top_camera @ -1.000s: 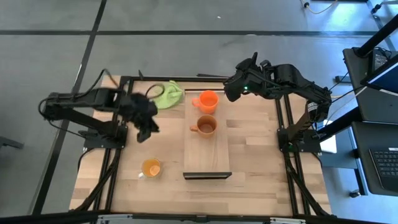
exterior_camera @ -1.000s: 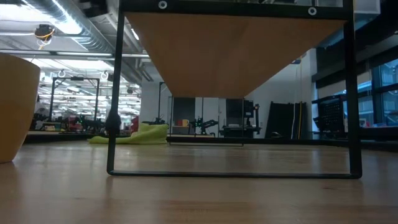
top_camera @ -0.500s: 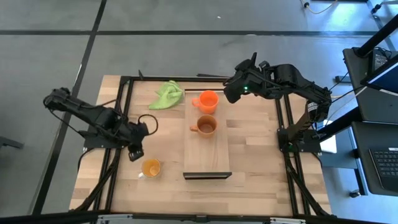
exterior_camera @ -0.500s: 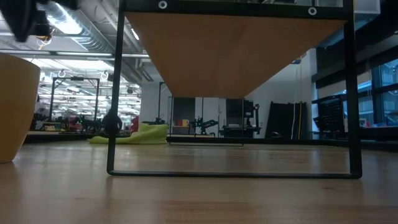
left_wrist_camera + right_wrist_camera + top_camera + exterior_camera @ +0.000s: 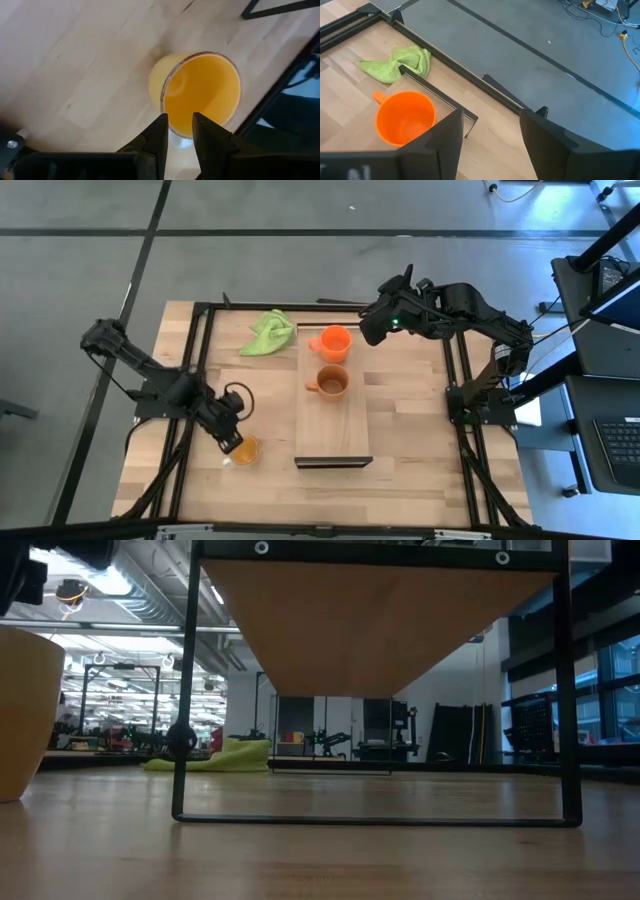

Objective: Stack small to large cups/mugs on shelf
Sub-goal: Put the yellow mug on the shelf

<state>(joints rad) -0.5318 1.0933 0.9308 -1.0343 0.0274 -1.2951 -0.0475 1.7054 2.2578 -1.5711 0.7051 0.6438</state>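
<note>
The yellow-orange mug [image 5: 243,450] stands on the tabletop left of the shelf [image 5: 335,430], handle toward the left. My left gripper [image 5: 229,439] hangs just above it, open by a narrow gap; in the left wrist view its gripper [image 5: 179,127] is over the near rim of the mug [image 5: 200,92]. The low view shows that mug [image 5: 25,710] with the dark gripper [image 5: 40,565] above it. The brownish-orange mug [image 5: 331,382] sits mid-shelf and the red-orange mug [image 5: 334,343] at the shelf's far end. My right gripper [image 5: 368,328] waits open beside the red-orange mug [image 5: 405,117].
A lime-green cloth [image 5: 268,332] lies at the far edge, left of the shelf. The shelf stands raised on dark end rails [image 5: 182,690], with open space beneath. Black frame bars [image 5: 190,380] run along the table's sides. Bare shelf board lies at its near end [image 5: 335,442].
My left gripper has swung from beside the green cloth toward the table's near edge and come down over the yellow-orange mug. The mugs and my right arm have stayed where they were.
</note>
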